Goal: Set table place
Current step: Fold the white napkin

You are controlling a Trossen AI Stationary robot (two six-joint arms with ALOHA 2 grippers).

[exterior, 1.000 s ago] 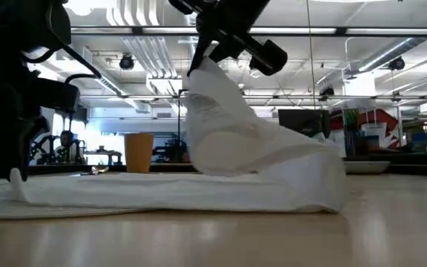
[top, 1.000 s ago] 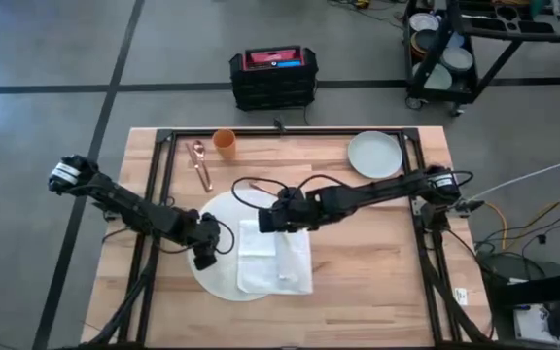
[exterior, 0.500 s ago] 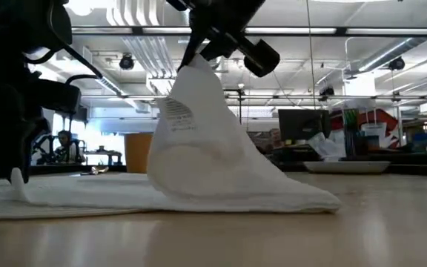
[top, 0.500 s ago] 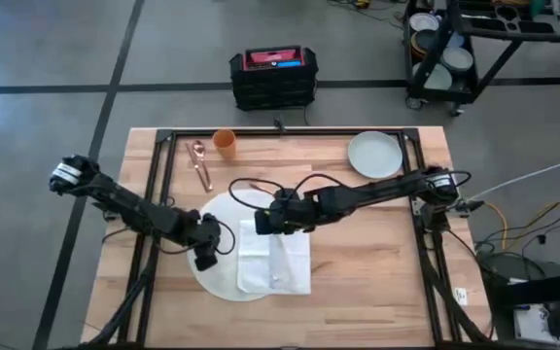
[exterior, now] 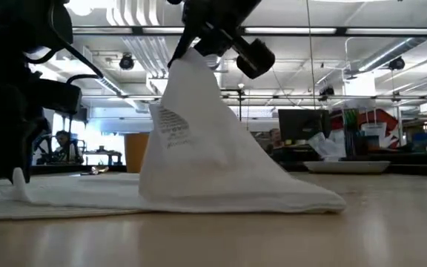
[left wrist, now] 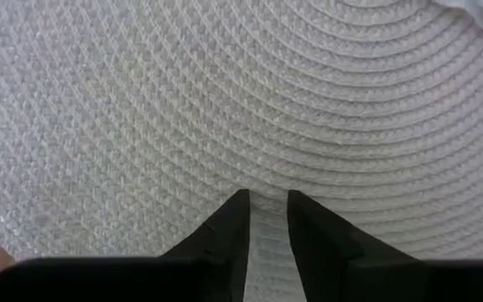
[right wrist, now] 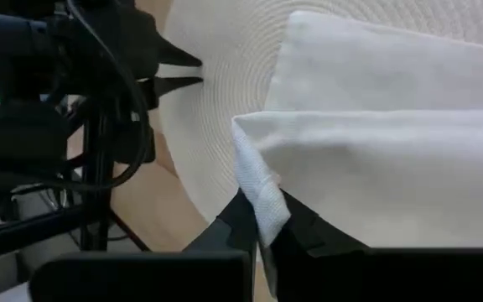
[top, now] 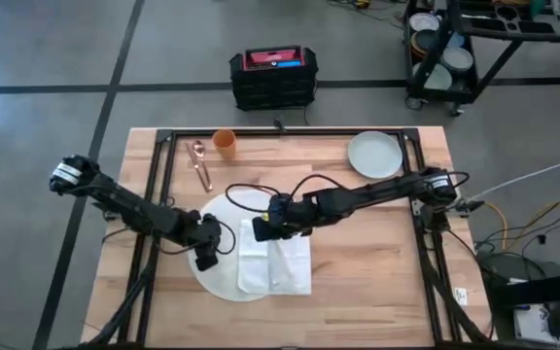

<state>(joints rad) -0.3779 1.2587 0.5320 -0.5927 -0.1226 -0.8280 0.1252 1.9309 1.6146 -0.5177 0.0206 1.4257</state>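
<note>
The place, a round white woven mat point(top: 224, 216), lies on the table point(top: 377, 262) left of centre. A white cloth napkin point(top: 282, 264) lies over the mat's right half. One corner of it is raised into a peak point(exterior: 191, 81), and its lower part stays flat. My right gripper point(top: 263, 229) is shut on that corner above the mat. My left gripper point(top: 205, 261) points down onto the mat's left part, its fingers point(left wrist: 229, 222) close together. A pale grey-green plate point(top: 374, 154) rests at the far right. My left gripper comes from above with its fingertips on the mat's left part point(left wrist: 267, 195). A narrow ridge of mat point(left wrist: 267, 239) shows between the fingers. The mat lies flat on the table around them. My right gripper pinches one corner of the napkin point(right wrist: 257, 197) between its two fingers, slanting down from the table's right. The cloth hangs from the fingers as a slack tent point(exterior: 199, 156), its lower edge on the mat and table.
An orange cup point(top: 224, 142) and copper cutlery point(top: 200, 163) sit at the far left of the table. A black frame rail point(top: 290, 132) runs around the top. Bare wood shows to the right and near the front edge.
My right gripper has carried the napkin's corner toward the table's left and a little nearer. The raised part has swung over leftward and stands steeper, while the napkin's lower edge has stayed on the mat.
</note>
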